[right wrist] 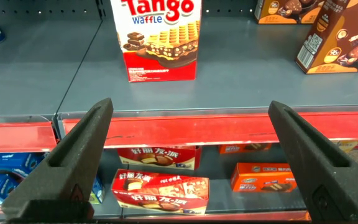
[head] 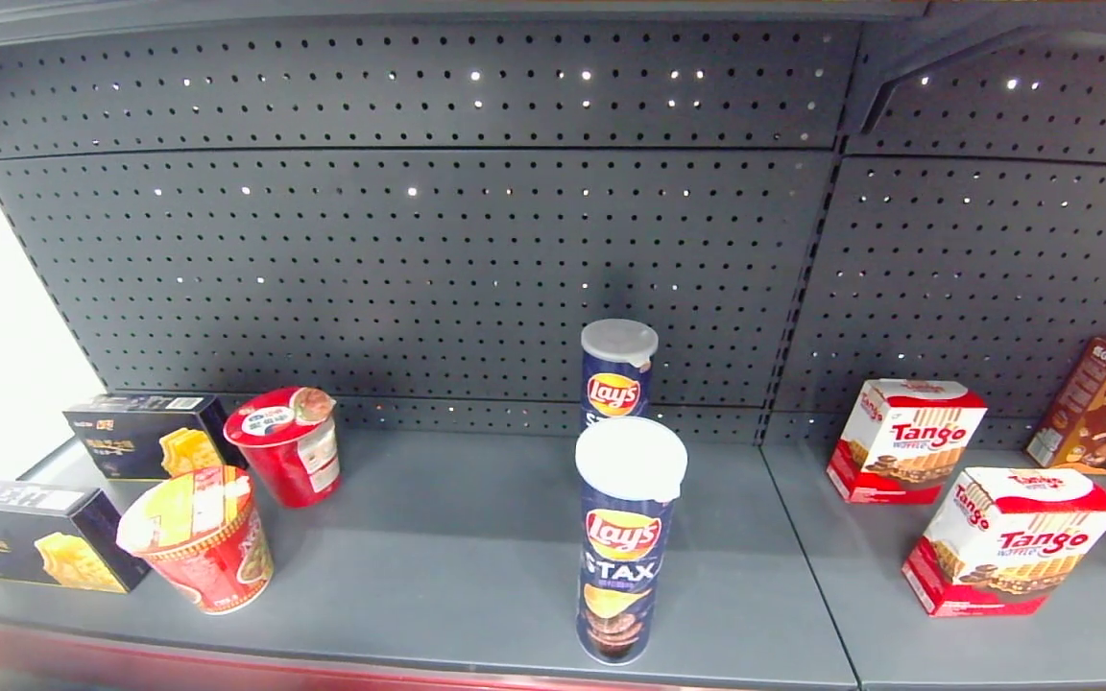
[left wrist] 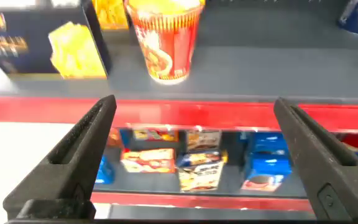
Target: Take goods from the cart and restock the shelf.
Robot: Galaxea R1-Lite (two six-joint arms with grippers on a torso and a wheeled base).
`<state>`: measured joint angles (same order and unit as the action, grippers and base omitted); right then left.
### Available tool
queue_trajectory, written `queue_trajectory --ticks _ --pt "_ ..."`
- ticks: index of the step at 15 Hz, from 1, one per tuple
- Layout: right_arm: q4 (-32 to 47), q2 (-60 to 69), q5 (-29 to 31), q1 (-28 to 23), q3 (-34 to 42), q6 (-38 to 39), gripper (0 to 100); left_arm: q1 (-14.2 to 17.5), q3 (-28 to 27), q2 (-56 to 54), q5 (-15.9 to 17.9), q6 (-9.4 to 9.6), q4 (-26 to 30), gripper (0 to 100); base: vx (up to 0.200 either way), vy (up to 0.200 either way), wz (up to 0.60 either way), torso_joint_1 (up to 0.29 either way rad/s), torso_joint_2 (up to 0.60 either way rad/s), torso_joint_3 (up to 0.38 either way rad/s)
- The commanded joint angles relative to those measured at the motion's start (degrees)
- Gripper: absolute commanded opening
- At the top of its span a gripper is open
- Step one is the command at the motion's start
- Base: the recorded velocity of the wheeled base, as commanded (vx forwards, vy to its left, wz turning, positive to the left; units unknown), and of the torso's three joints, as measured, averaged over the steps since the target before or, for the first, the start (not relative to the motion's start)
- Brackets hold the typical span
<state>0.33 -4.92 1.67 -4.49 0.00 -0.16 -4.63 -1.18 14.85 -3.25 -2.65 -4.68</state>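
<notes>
On the grey shelf [head: 457, 537] stand two dark blue chip cans, one at the front [head: 625, 542] and one behind it [head: 615, 376]. Two noodle cups stand at the left, a yellow-red one [head: 200, 537] in front and a red one [head: 289, 444] behind; the front cup [left wrist: 166, 37] also appears in the left wrist view. My left gripper [left wrist: 194, 158] hangs open in front of the shelf's red front edge [left wrist: 185, 112], with nothing between its fingers. My right gripper [right wrist: 194, 158] is open too, below and in front of a red-white waffle box [right wrist: 155, 38].
Two dark boxes [head: 35, 533] [head: 145, 437] sit at the shelf's left. Two waffle boxes [head: 903, 437] [head: 1009, 537] and a brown box [head: 1105, 403] fill the right bay. The lower shelf holds snack boxes [right wrist: 160, 190] [left wrist: 197, 168]. A perforated back panel [head: 419, 269] closes the rear.
</notes>
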Motion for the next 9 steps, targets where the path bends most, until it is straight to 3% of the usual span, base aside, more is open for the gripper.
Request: queue_trajectory --ticks 1,3,4,5,6,9 --pt "-0.1 -0.1 0.0 0.0 0.0 0.0 100 4.6 1.2 -7.8 4.2 -0.96 1.3 100 0.000 0.000 0.00 0.000 0.00 0.000" --pt "0.0 -0.1 0.0 0.0 0.0 0.0 100 6.3 1.0 -8.0 4.0 -0.96 1.6 100 0.000 0.000 0.00 0.000 0.00 0.000" --pt "0.0 -0.1 0.0 0.0 0.0 0.0 100 7.0 0.4 -10.0 2.6 -0.26 3.3 100 0.000 0.000 0.00 0.000 0.00 0.000" --pt "-0.1 -0.1 0.0 0.0 0.0 0.0 100 6.9 0.7 -10.7 -1.0 1.50 5.4 100 0.000 0.000 0.00 0.000 0.00 0.000" --pt "0.0 -0.1 0.0 0.0 0.0 0.0 100 6.9 0.9 -10.7 -1.8 1.59 5.1 100 0.000 0.000 0.00 0.000 0.00 0.000" --pt "-0.1 -0.1 0.0 0.0 0.0 0.0 100 6.0 1.1 -11.2 -0.3 1.50 4.5 100 0.000 0.000 0.00 0.000 0.00 0.000"
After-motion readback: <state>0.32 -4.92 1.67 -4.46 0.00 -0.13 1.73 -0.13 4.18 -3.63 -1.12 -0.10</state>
